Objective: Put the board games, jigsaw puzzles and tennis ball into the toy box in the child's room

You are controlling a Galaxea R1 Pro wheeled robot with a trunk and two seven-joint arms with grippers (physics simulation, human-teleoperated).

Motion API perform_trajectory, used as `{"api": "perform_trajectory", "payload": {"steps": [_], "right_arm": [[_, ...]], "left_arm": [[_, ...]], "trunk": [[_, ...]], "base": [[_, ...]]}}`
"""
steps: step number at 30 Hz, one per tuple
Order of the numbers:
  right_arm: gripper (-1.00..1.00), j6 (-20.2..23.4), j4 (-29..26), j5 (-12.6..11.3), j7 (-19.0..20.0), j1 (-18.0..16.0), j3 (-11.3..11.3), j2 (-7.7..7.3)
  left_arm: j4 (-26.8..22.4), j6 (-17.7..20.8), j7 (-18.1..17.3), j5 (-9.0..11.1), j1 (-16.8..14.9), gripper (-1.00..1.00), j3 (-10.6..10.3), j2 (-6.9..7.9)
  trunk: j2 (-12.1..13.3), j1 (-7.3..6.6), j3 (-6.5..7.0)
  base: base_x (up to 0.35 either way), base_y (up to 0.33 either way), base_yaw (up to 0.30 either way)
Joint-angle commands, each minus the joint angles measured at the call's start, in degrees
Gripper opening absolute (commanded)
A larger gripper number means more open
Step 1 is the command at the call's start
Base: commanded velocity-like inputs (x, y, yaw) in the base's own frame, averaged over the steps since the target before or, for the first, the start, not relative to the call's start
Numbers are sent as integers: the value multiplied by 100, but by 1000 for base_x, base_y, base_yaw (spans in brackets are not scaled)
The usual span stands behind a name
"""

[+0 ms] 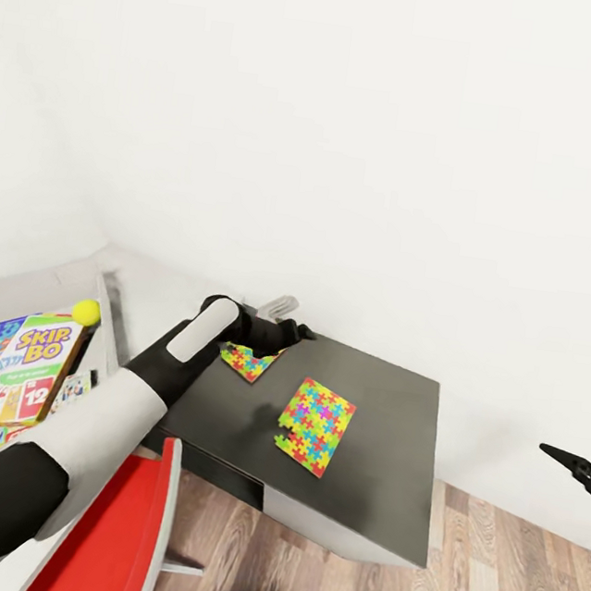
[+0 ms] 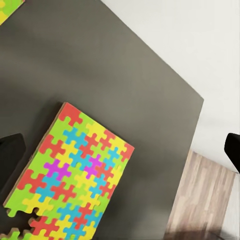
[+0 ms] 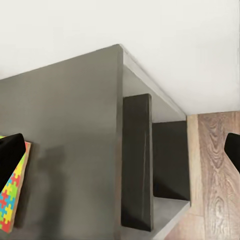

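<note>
My left arm [image 1: 84,417] reaches over the dark desk [image 1: 377,456]; its left gripper [image 1: 276,335] hangs above one jigsaw puzzle [image 1: 248,361], fingers spread wide, pinching nothing. The second puzzle [image 1: 316,426] lies flat, mid-desk. Off the desk's left end, SKIP-BO [image 1: 26,370] and the tennis ball [image 1: 86,310]. My right gripper [image 1: 576,468] looks spread, I think.

The board game box [image 1: 23,370] at nine o'clock reads "SKIP BO"; a red card printed on it shows "12".
</note>
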Motion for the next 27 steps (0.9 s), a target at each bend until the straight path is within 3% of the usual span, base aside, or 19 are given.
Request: {"api": "perform_trajectory", "payload": {"steps": [1,3,6,27], "right_arm": [[100,29,0,34,44,-7,-8,0],[100,29,38,37,46,-6,-3,21],[100,29,34,34,37,-71,-18,44],[100,29,37,34,36,-121,-17,46]], "left_arm": [[-5,-4,59,60,-5,100,-7,1],[47,-2,67,50,-15,100,-90,-1],[48,34,111,103,-41,100,-79,55],[41,34,112,103,-42,100,-79,53]], "trunk": [[-10,3,-9],[-10,3,-8],[-10,3,-8],[-10,3,-8]], "base": [[0,0,-85],[0,0,-61],[0,0,-18],[0,0,0]]}}
